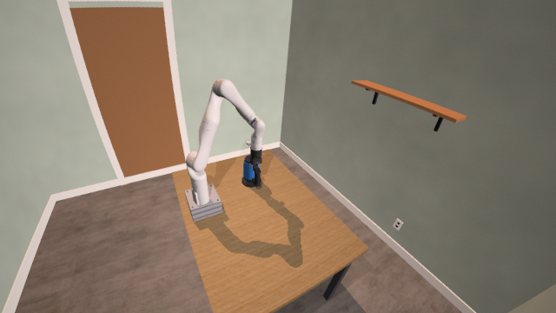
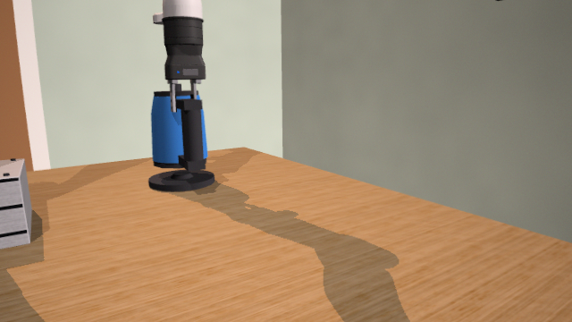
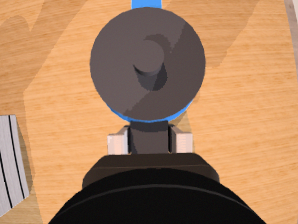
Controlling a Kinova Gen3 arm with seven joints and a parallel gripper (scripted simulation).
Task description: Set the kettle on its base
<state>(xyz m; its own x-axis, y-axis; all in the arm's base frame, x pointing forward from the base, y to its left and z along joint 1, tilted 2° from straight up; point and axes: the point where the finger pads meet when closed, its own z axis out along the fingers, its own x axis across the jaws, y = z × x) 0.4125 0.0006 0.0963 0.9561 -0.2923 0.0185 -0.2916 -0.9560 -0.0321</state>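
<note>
The blue kettle (image 2: pixel 172 130) with a dark lid and a black handle (image 2: pixel 193 131) hangs upright from my gripper (image 2: pixel 183 100), which is shut on the top of the handle. The kettle's bottom is a small gap above the round black base (image 2: pixel 180 180), which lies flat on the table; the base's stud shows as a low bump under the kettle. In the top view the kettle (image 1: pixel 249 170) and base (image 1: pixel 252 183) are at the table's far side. In the wrist view I look down on the grey lid (image 3: pixel 148 66), with the blue spout (image 3: pixel 147 0) beyond it and my fingers on the handle.
The arm's grey mounting block (image 1: pixel 204 204) stands on the left of the table (image 1: pixel 265 235). The walls are close behind the kettle, and a shelf (image 1: pixel 406 101) hangs high on the right wall.
</note>
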